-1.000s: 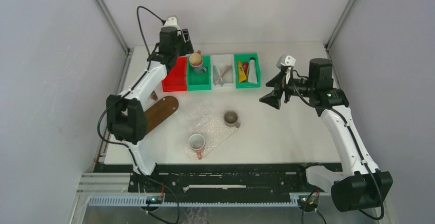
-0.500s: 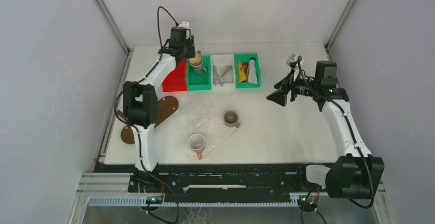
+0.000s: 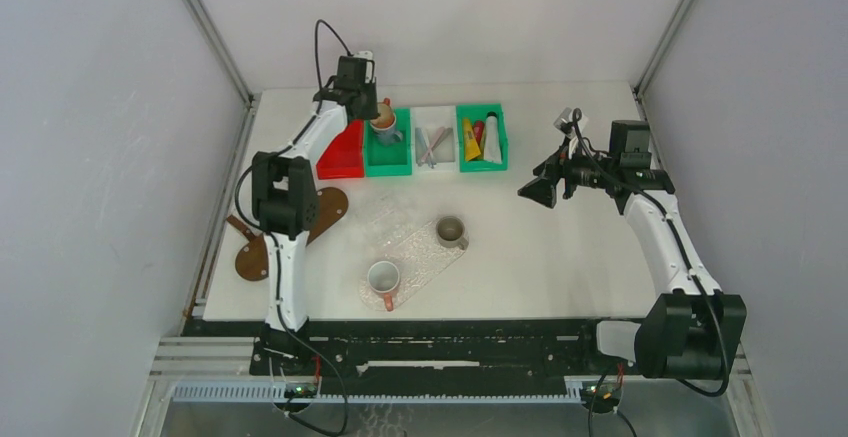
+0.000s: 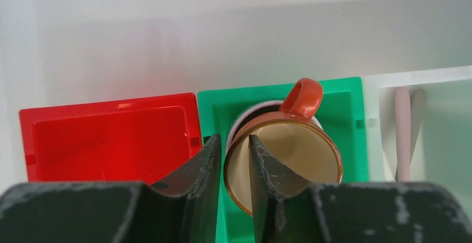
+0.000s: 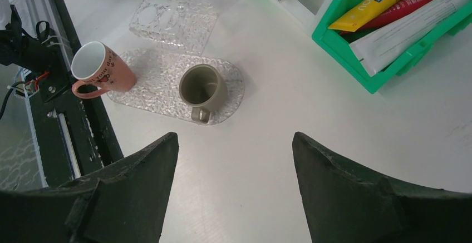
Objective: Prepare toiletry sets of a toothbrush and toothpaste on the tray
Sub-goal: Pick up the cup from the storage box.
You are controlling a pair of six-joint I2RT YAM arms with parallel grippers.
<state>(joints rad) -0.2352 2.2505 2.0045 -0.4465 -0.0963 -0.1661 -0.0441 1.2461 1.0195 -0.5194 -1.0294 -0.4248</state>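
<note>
Pale and pink toothbrushes (image 3: 433, 145) lie in the white bin; one pink handle (image 4: 402, 132) shows in the left wrist view. Yellow, red and white toothpaste tubes (image 3: 480, 139) (image 5: 406, 31) fill the right green bin. The clear oval tray (image 3: 420, 249) (image 5: 161, 84) carries an olive mug (image 5: 202, 90) and a pink mug (image 5: 100, 68). My left gripper (image 3: 368, 112) (image 4: 234, 138) straddles the rim of a brown mug (image 4: 300, 159) in the left green bin, one finger inside and one outside. Its jaws are narrow, with slivers of gap still showing. My right gripper (image 3: 535, 192) (image 5: 235, 137) hangs open over bare table.
An empty red bin (image 4: 111, 137) sits left of the mug's green bin (image 4: 348, 95). A square clear tray (image 5: 172, 12) lies behind the oval one. Brown wooden boards (image 3: 318, 212) lie at the table's left side, under the left arm.
My left arm has reached further over the bins and its jaws have narrowed around the brown mug's rim. My right arm has drawn back slightly, still open.
</note>
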